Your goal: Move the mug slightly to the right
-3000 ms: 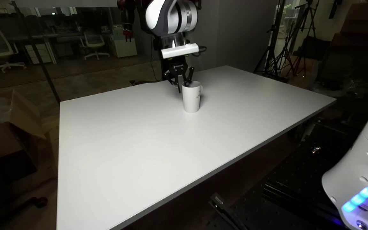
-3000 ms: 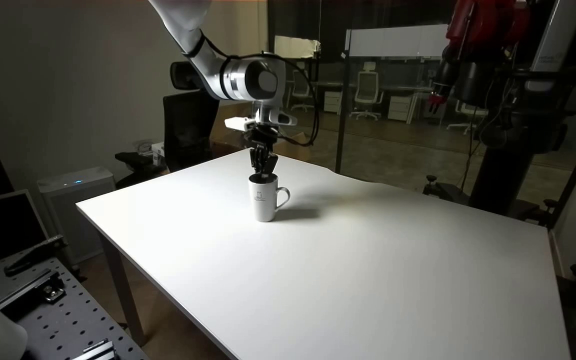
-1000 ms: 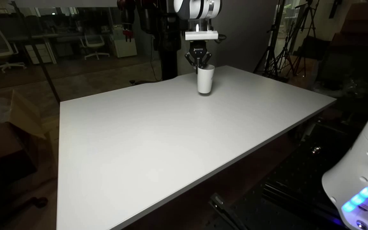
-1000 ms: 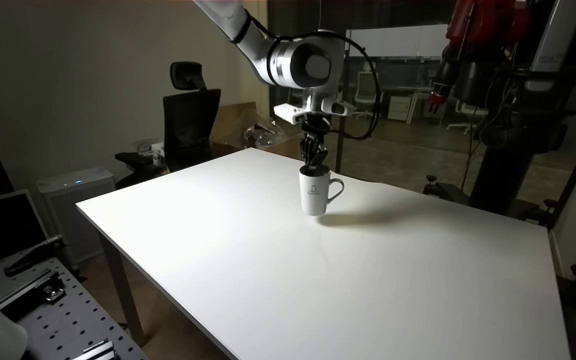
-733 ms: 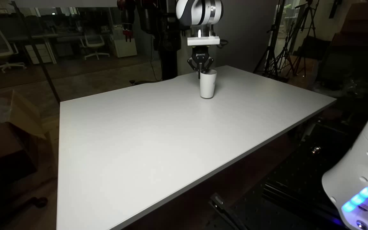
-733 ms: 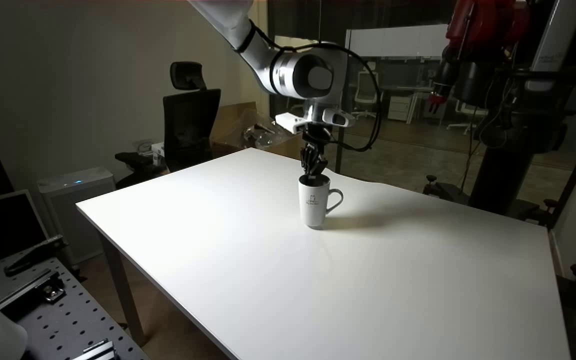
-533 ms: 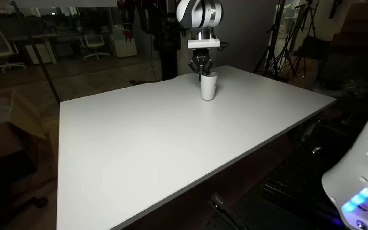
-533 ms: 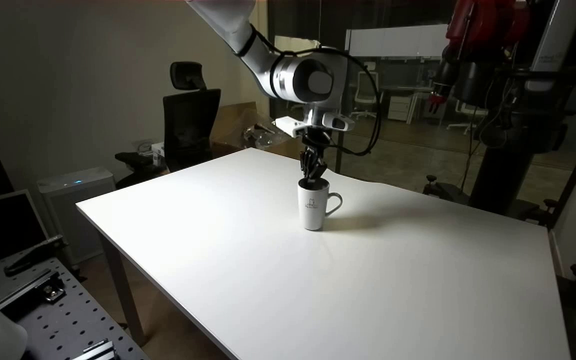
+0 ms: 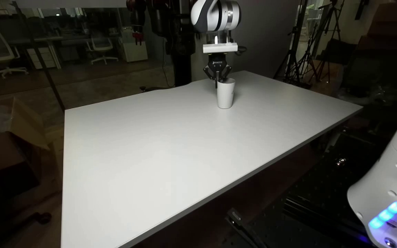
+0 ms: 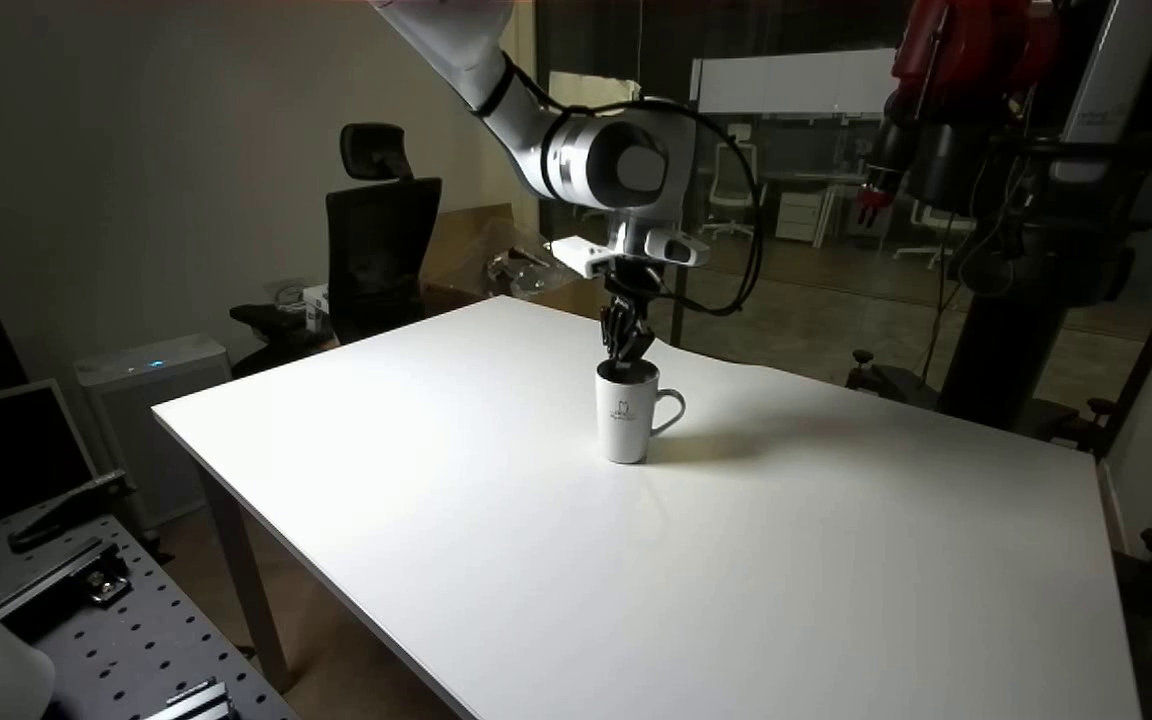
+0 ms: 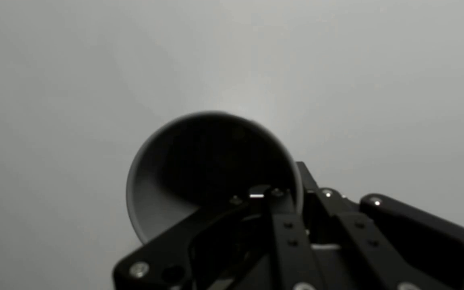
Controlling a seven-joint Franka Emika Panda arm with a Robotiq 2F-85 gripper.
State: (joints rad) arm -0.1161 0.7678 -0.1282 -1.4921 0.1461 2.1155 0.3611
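The white mug (image 9: 225,94) stands upright on the white table (image 9: 150,155) and appears to touch it. In an exterior view the mug (image 10: 626,430) shows a small dark print on its side and its handle pointing right. My gripper (image 9: 218,82) is over the mug's rim, shut on the wall, and it also shows in an exterior view (image 10: 626,358). In the wrist view the gripper (image 11: 298,189) has one finger inside the mug (image 11: 212,157) and one outside, with the wall between them. The handle is hidden in the wrist view.
The table's back edge (image 10: 696,350) lies behind the mug. A dark robot with a red gripper (image 10: 874,205) stands beyond the table. A black office chair (image 10: 381,250) and a cardboard box (image 10: 471,240) are behind it. My white arm base (image 9: 388,193) is beside the table.
Over three seconds the gripper carried the mug rightward in both exterior views. One second ago it hung above the table; it has since come down to the surface. In the last half second it barely moved.
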